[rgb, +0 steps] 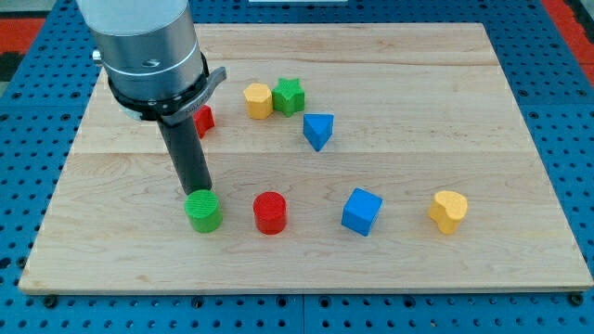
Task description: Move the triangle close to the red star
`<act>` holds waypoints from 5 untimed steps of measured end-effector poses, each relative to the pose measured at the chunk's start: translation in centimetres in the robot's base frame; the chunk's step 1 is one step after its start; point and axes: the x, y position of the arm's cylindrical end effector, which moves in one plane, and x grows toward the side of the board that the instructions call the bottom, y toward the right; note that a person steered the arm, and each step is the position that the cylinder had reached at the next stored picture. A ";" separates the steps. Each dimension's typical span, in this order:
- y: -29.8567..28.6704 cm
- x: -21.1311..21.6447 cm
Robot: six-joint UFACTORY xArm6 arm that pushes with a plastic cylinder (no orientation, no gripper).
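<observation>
The blue triangle (317,130) lies on the wooden board a little above its middle. The red star (202,119) is to its left, partly hidden behind my rod, so only its right part shows. My tip (196,192) rests on the board at the upper left edge of the green cylinder (202,211), well to the lower left of the triangle and below the red star.
A yellow block (258,100) and a green star (289,96) sit side by side above the triangle. A red cylinder (270,212), a blue cube (361,211) and a yellow heart (448,211) lie in a row to the right of the green cylinder.
</observation>
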 end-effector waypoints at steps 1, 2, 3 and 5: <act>0.0 0.0; -0.7 -2.5; 4.4 -4.3; 14.9 -5.4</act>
